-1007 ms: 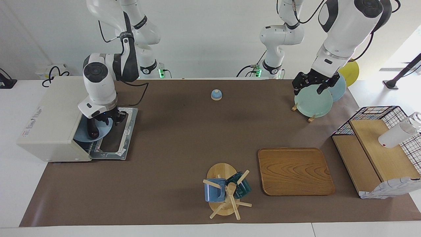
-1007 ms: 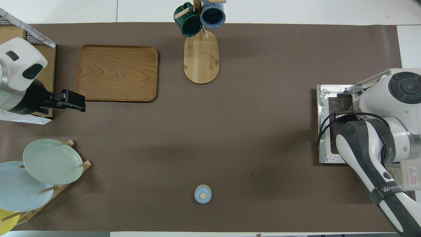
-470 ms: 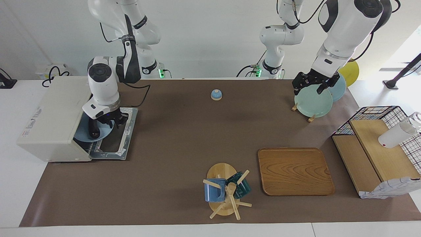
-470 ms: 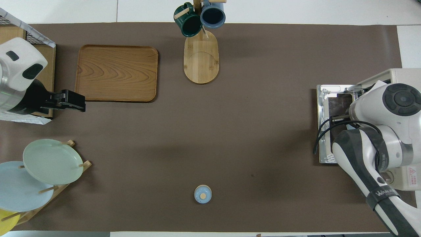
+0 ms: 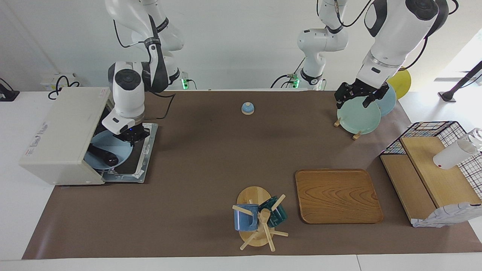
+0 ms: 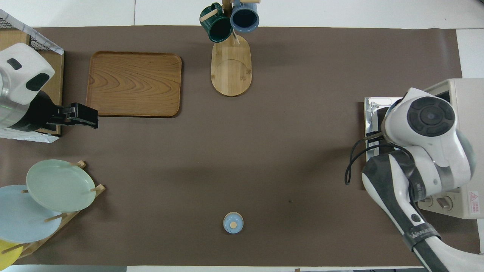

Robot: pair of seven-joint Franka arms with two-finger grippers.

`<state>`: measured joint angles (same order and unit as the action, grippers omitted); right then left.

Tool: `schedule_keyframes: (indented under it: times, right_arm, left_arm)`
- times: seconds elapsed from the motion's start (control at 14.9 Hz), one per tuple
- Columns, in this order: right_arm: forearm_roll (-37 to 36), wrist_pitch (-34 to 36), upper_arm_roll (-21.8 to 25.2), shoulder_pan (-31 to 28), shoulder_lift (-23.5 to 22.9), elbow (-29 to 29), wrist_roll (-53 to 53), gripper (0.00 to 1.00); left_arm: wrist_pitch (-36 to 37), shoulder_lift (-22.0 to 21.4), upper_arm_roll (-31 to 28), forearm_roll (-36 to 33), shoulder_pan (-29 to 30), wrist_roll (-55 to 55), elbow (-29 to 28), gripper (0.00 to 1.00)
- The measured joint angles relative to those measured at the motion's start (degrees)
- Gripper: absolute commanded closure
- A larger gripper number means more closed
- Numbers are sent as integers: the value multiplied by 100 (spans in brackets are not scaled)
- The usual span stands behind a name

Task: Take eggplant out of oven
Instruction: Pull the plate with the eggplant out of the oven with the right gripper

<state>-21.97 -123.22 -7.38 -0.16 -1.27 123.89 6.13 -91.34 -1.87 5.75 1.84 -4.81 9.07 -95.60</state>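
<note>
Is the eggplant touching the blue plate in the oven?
Touching: the facing view shows the eggplant lying flat on the blue plate in the oven.

My white desk (image 5: 11,210) is covered by a wide brown mat (image 5: 211,158). A plain white wall (image 5: 233,41) rises at my end. Bright daylight washes over the desk's corner at my left arm's end, and soft shadows lie on the mat.

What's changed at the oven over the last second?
The right gripper moved off the eggplant away from the oven's inside and closed shut at the rim of the blue plate. The eggplant has turned and lies free on that plate in the oven mouth. Unchanged: the left gripper, open, waiting over the plate rack.
</note>
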Motion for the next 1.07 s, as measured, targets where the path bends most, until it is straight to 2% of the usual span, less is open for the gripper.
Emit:
schedule_keyframes:
  times: [0.2,0.34,0.47,0.6,0.74,0.87,1.07]
  right_arm:
    - [326,445,-63,961,-193,-579,774,100]
    - [542,866,-79,1580,-496,-1159,1428,100]
    - [564,1369,-90,2304,-1065,-1960,2485,100]
    - [564,1627,-95,3002,-1832,-2798,3459,100]
    - [564,1470,-93,3430,-2522,-3273,4110,100]
    - [564,1150,-89,3684,-2988,-3448,4550,100]
    - [564,829,-86,3827,-3243,-3547,4854,100]
  left_arm:
    - [0,0,0,0,0,0,0,0]
    - [0,0,0,0,0,0,0,0]
    - [0,0,0,0,0,0,0,0]
    - [0,0,0,0,0,0,0,0]
    - [0,0,0,0,0,0,0,0]
    - [0,0,0,0,0,0,0,0]
    - [0,0,0,0,0,0,0,0]
